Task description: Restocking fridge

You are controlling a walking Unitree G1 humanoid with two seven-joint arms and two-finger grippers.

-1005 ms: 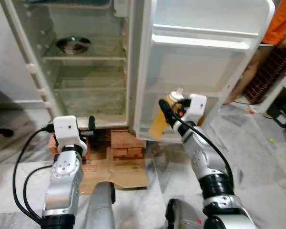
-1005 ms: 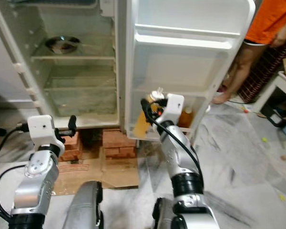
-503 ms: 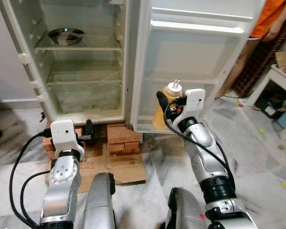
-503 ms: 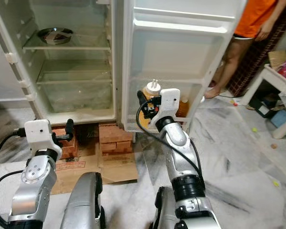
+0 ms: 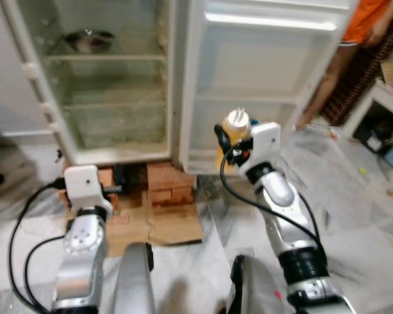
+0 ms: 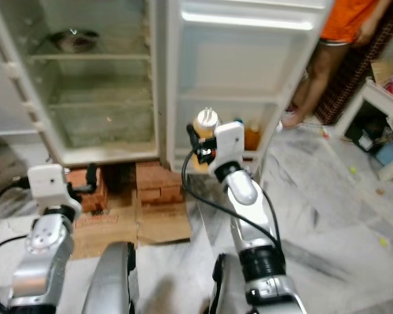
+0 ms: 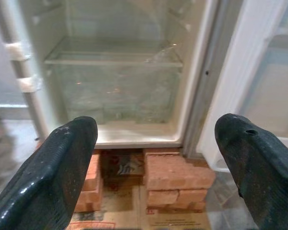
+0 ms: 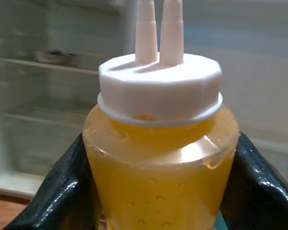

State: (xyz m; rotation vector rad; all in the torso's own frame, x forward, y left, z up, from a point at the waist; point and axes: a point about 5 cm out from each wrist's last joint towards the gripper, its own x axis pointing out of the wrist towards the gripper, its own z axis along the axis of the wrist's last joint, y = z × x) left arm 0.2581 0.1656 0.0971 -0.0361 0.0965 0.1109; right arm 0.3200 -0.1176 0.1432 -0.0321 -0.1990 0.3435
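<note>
Here, right hand (image 5: 230, 145) grasps a yellow sauce bottle (image 5: 236, 129) at frame centre | left hand (image 7: 153, 163) released, idle | next: seat bottle in fridge door (image 5: 268, 78) lower shelf.

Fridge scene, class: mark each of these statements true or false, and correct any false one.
1. The right gripper holds a squeeze bottle of yellow-orange sauce. True.
2. The bottle's white cap has one nozzle. False: it has two nozzles side by side.
3. The left gripper is open with nothing between its fingers. True.
4. The fridge stands directly on the floor. False: it rests on stacked bricks.
5. A metal bowl sits on an upper glass shelf. True.
6. The fridge door is closed. False: it is swung open.
</note>
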